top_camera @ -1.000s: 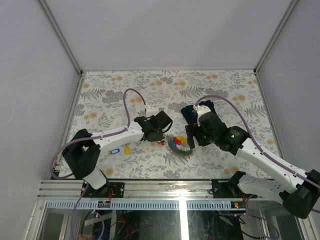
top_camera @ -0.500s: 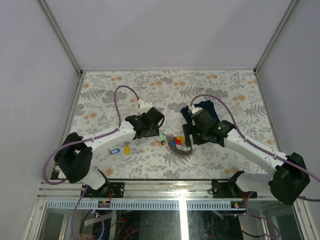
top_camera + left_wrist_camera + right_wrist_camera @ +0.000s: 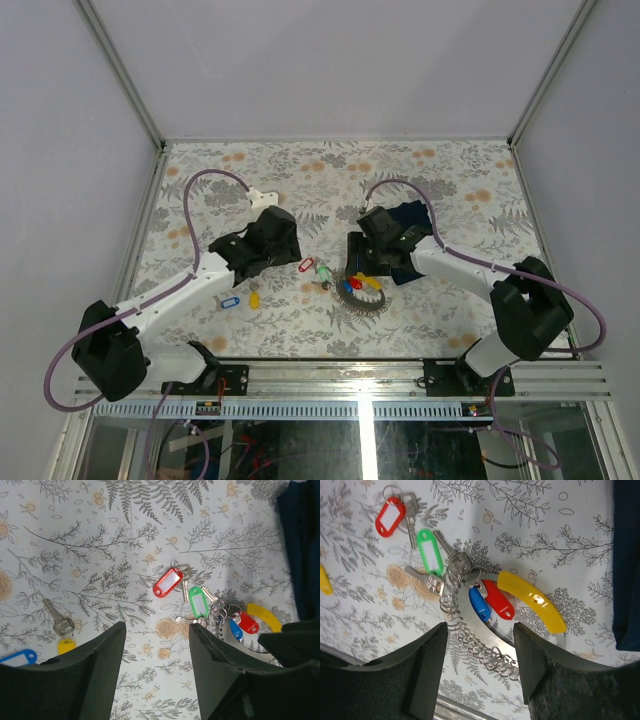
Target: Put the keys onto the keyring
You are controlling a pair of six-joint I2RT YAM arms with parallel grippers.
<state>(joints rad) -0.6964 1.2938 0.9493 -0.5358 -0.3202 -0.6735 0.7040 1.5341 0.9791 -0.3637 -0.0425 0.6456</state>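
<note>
The keyring, a toothed silver ring with a yellow arc and red and blue tags, lies at table centre. It also shows as the keyring and the keyring. A green-tagged key lies against the ring's rim and a red-tagged key just beyond it. I cannot tell if either is threaded on. A yellow-tagged key and a blue tag lie apart to the left. My left gripper hangs open and empty left of the keys. My right gripper is open over the ring's rim.
A dark navy folded cloth lies behind the right gripper, close to the ring. The table has a floral cover and is walled on three sides. A metal rail runs along the near edge.
The left gripper opened, left the red- and green-tagged keys beside the ring and drew back to the left. The right gripper narrowed and swung left over the ring.
</note>
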